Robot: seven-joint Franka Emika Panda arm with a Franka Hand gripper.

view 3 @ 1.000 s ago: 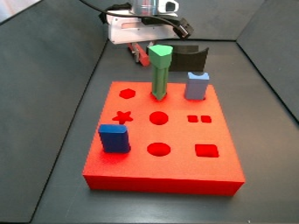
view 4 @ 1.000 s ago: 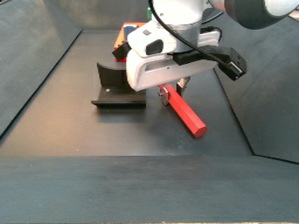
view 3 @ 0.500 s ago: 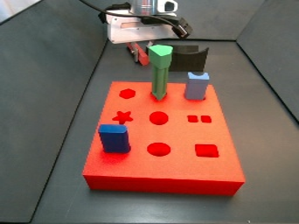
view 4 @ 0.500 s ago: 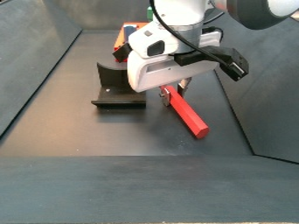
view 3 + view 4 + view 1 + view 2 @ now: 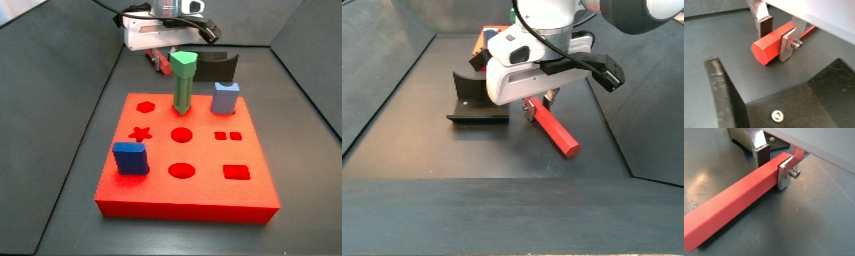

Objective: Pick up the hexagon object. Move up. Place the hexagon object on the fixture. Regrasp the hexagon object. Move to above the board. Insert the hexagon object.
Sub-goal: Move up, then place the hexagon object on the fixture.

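Wrist views: gripper (image 5: 773,162) is pinching the hexagon object (image 5: 734,204) near one end.
Hexagon object: lying flat on the dark surface (image 5: 489,150), just beside the fixture (image 5: 473,104).

One pincer (image 5: 772,162) is low over the desk (image 5: 422,150), at the far end beyond the board in a side view, with two silver fingers (image 5: 785,173) set on either side of one hexagon object (image 5: 737,200). One fixture (image 5: 473,103) stands on the desk left of that bar in a side view. One board (image 5: 187,195) lies there, and it carries three standing pieces: one green peg (image 5: 183,82), one light-blue block (image 5: 226,97) and one dark blue block (image 5: 130,157). Six cut-out spots on the board stay unfilled: one hexagon (image 5: 146,104), one star (image 5: 139,133), two circles (image 5: 182,134), one pair of small squares (image 5: 229,135) and one larger square (image 5: 237,172).
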